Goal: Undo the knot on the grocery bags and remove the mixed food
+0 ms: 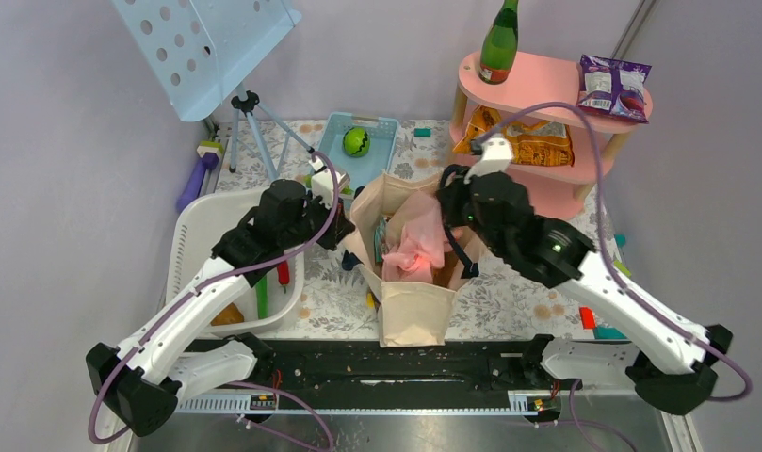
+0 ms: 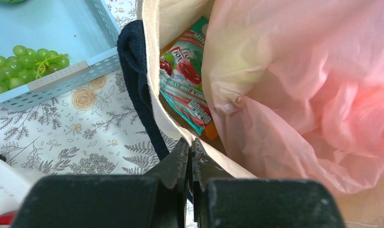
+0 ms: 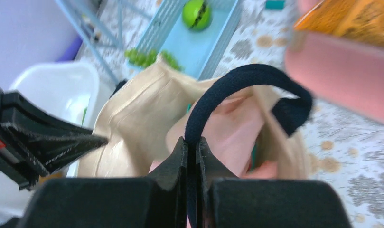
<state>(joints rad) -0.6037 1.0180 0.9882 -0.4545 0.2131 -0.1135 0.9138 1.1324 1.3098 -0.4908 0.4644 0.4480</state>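
The beige canvas tote [image 1: 410, 306] stands open mid-table with the pink plastic bag [image 1: 419, 245] bunched inside it. My left gripper [image 1: 344, 231] is shut on the tote's left rim [image 2: 199, 152], beside its black handle [image 2: 137, 80]. A multicoloured snack packet [image 2: 182, 76] lies between the tote wall and the pink bag [image 2: 313, 85]. My right gripper [image 1: 449, 202] is shut on the other black handle [image 3: 247, 78] and holds its loop up over the tote's mouth [image 3: 133, 128]. The pink bag [image 3: 237, 128] shows below it. Other food is in view.
A white basket [image 1: 193, 235] stands left of the tote. A blue tray [image 1: 377, 127] behind it holds a green ball [image 1: 356, 141] and grapes [image 2: 19, 71]. The pink shelf [image 1: 546, 75] at back right carries a green bottle [image 1: 499, 42], a purple packet [image 1: 614, 87] and orange packets [image 1: 527, 141]. A tripod board [image 1: 207, 47] stands back left.
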